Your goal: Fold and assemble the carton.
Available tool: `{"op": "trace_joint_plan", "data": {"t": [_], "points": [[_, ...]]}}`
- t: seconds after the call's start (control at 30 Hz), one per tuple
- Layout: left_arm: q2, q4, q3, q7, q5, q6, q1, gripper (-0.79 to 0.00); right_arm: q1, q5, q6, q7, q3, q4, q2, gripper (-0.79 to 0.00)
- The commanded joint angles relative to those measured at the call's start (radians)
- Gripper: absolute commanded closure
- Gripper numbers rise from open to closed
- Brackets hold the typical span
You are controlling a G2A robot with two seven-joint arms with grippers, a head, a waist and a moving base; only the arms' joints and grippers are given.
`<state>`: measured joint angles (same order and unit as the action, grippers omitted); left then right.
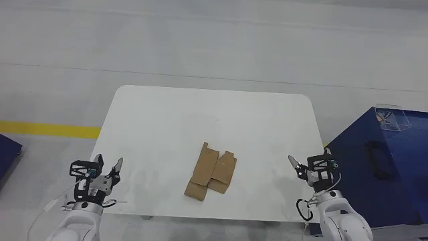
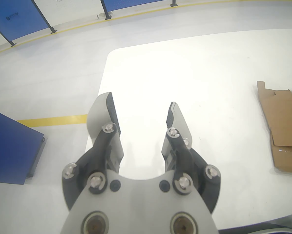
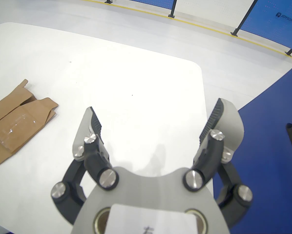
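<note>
The left gripper (image 2: 141,113) hangs spread over the white table (image 2: 175,74), well apart from the flat carton (image 2: 280,120).

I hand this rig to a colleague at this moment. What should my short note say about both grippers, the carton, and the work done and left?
Left gripper: fingers open, empty, over the near table corner on its own side.
Right gripper: fingers open, empty, at the opposite near corner.
Brown cardboard carton: lies flattened on the white table with rounded corners, towards the near edge, between the two grippers and touched by neither.
Done: nothing visible; the carton is not yet opened up.
Left: grasp the carton, open it, fold the flaps and assemble it.
</note>
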<state>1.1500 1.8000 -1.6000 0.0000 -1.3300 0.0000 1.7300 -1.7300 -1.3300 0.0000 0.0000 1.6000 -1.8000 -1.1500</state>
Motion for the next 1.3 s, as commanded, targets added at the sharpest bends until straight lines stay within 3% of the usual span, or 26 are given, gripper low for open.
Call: {"op": "trace_joint_plan", "data": {"t": [0.0,0.17,0.2,0.4,0.53,0.63,0.7,0.87,1.2,1.27], "points": [[0.0,0.0,0.0,0.0,0.0,0.0,0.0,-0.383,0.0,0.0,0.0,0.0,0.0,0.0,0.0,-0.785],[0.0,0.0,0.0,0.0,0.0,0.0,0.0,-0.383,0.0,0.0,0.0,0.0,0.0,0.0,0.0,-0.784],[0.0,0.0,0.0,0.0,0.0,0.0,0.0,-0.785,0.0,0.01,-0.007,0.003,-0.004,0.002,-0.001,-0.785],[0.0,0.0,0.0,0.0,0.0,0.0,0.0,-0.785,0.095,0.431,-0.11,0.264,-0.049,0.043,-0.016,-0.785],[0.0,0.0,0.0,0.0,0.0,0.0,0.0,-0.785,0.17,0.887,-0.153,0.532,-0.069,0.101,-0.026,-0.785],[0.0,0.0,0.0,0.0,0.0,0.0,0.0,-0.785,0.245,1.179,-0.096,0.769,-0.081,0.194,-0.028,-0.785],[0.0,0.0,0.0,0.0,0.0,0.0,0.0,-0.785,0.31,1.295,-0.052,0.882,-0.103,0.274,-0.031,-0.785],[0.0,0.0,0.0,0.0,0.0,0.0,0.0,-0.785,0.466,1.434,0.054,1.048,-0.214,0.486,-0.046,-0.785],[0.0,0.0,0.0,0.0,0.0,0.0,0.0,-0.785,0.473,1.432,0.053,1.046,-0.218,0.495,-0.047,-0.785],[0.001,0.002,0.003,-0.011,0.022,-0.001,-0.002,-0.785,0.471,1.435,0.022,0.983,-0.213,0.49,-0.049,-0.785]]}}
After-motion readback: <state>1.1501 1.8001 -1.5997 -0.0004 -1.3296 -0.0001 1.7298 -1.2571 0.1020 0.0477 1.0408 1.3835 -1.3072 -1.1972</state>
